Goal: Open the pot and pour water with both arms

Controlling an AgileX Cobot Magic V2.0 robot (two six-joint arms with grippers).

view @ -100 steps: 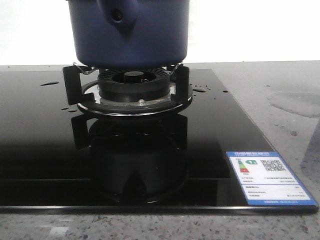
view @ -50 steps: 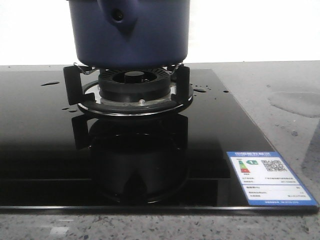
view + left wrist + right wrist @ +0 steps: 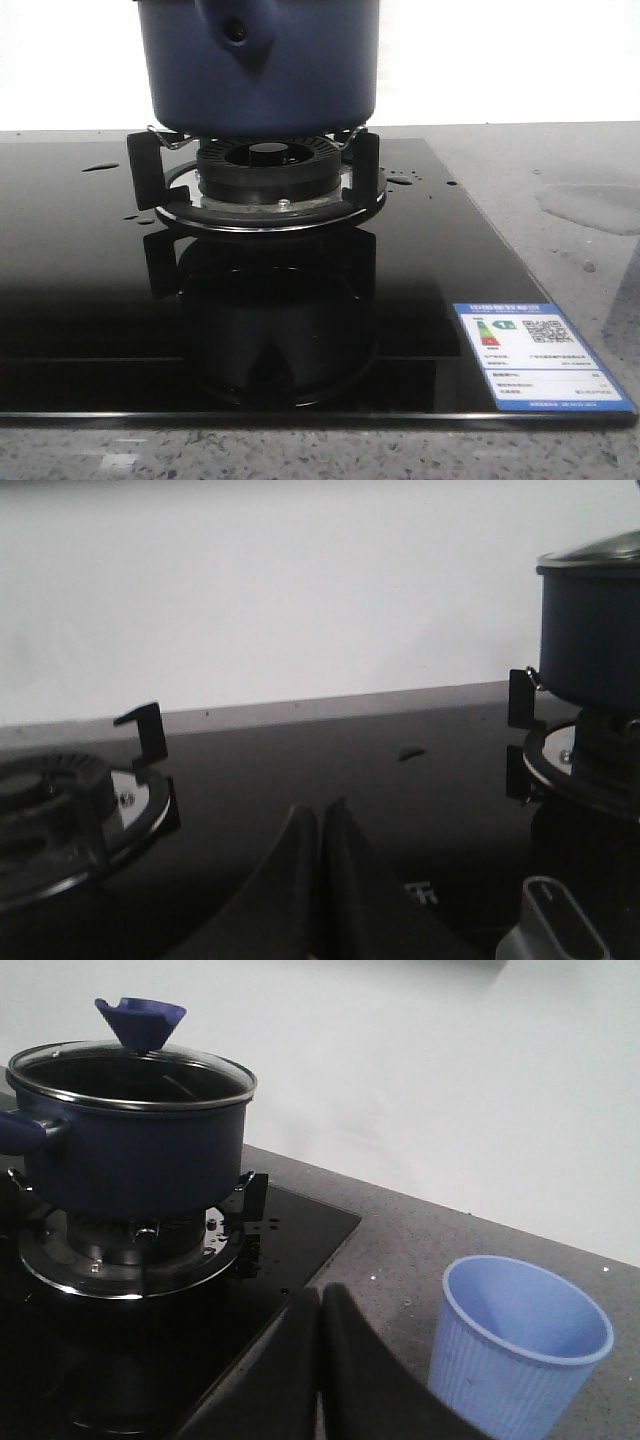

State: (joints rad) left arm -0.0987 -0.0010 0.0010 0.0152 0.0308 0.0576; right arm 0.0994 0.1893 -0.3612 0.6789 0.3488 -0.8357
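The dark navy pot stands on the gas burner of the black glass hob, its handle socket with a round hole facing the front camera. In the right wrist view the pot carries a glass lid with a blue cone knob. In the left wrist view the pot is at the far edge. My left gripper is shut and empty over the hob, apart from the pot. My right gripper is shut and empty over the hob's edge. Neither gripper shows in the front view.
A pale-blue ribbed cup stands on the grey counter beside the right gripper. A second burner lies left of the left gripper. A knob sits at the bottom right of the left wrist view. Water drops and a puddle lie on hob and counter. A label sticker marks the hob's front corner.
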